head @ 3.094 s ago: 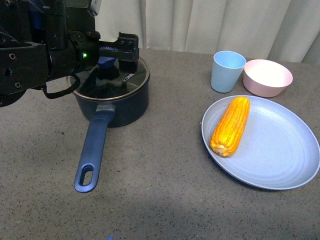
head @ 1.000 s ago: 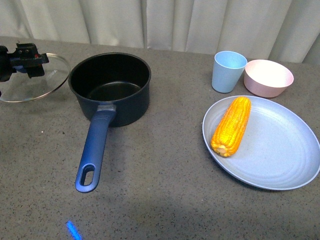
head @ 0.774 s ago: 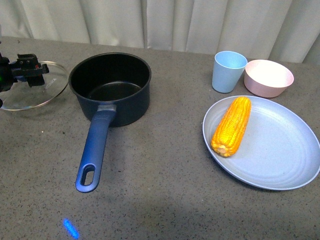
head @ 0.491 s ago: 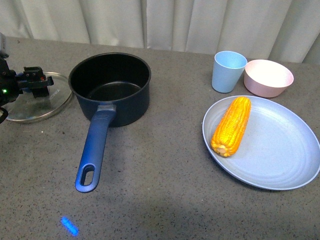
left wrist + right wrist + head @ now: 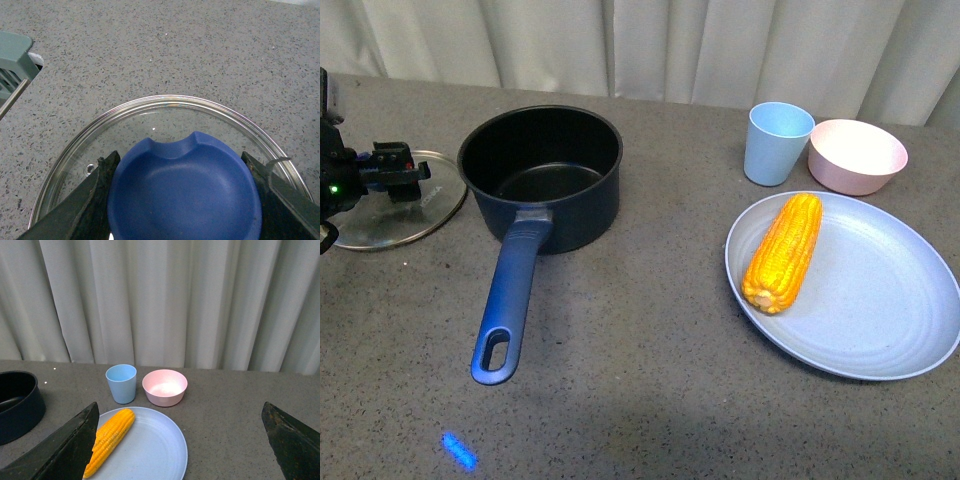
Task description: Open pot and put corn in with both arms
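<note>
Grey speckled worktop (image 5: 650, 380), pale curtain (image 5: 670, 45) along the back. Far left: left tool (image 5: 398, 170) clamped on the glass lid's (image 5: 430, 205) blue knob (image 5: 185, 190). Pot (image 5: 570, 215) uncovered, with bare worktop in front. Corn (image 5: 782, 250) lies on the plate (image 5: 880, 310), at right. Right tool (image 5: 180, 445) spread wide.

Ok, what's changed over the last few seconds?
The left gripper lifted the round glass lid with the blue knob off the dark navy saucepan, carried it to the robot's left and set it down on the grey tabletop beside the pan, still gripping the knob. The saucepan, yellow corn cob on the pale blue plate, blue cup and pink bowl stayed put.
</note>
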